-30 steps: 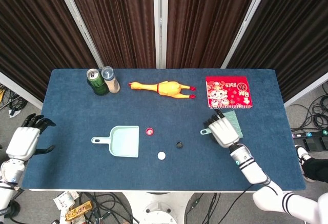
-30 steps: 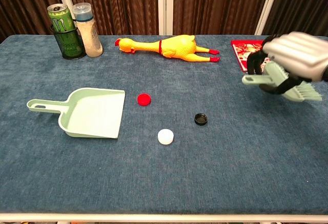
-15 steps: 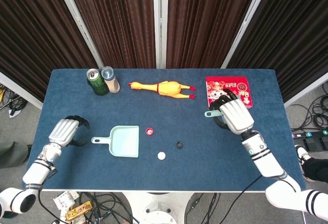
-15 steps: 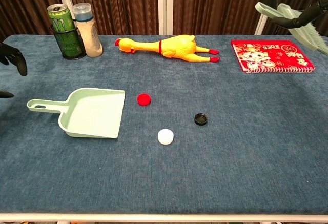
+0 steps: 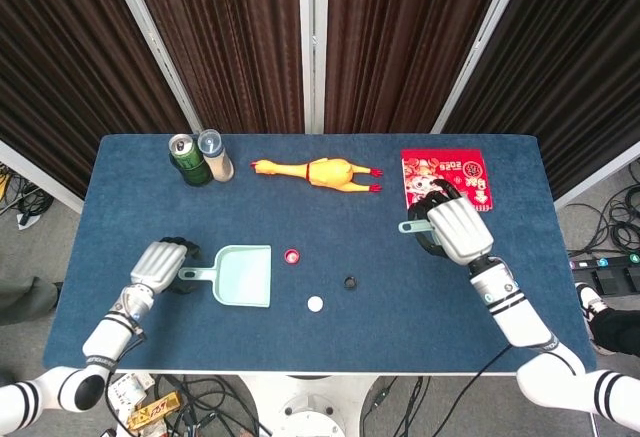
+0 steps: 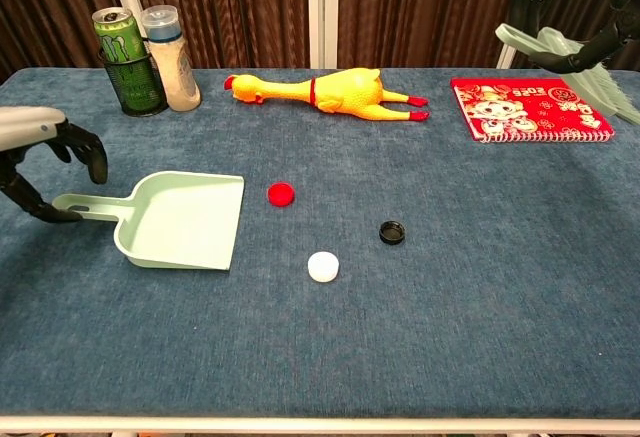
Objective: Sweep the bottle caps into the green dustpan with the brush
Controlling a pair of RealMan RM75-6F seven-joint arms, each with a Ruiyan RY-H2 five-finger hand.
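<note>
left hand at dustpan handle, fingers curled apart around it, grip unclear | right hand raised above bench, fingers clamped on brush

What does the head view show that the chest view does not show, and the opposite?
Only the head view shows the whole right hand around the brush handle, both forearms, and the floor cables around the table.

Only the chest view shows the brush bristles raised above the red notebook, and the drink can's label from the side.

Both show the green dustpan, the left hand at its handle, the red cap, white cap, black cap and the rubber chicken.
</note>
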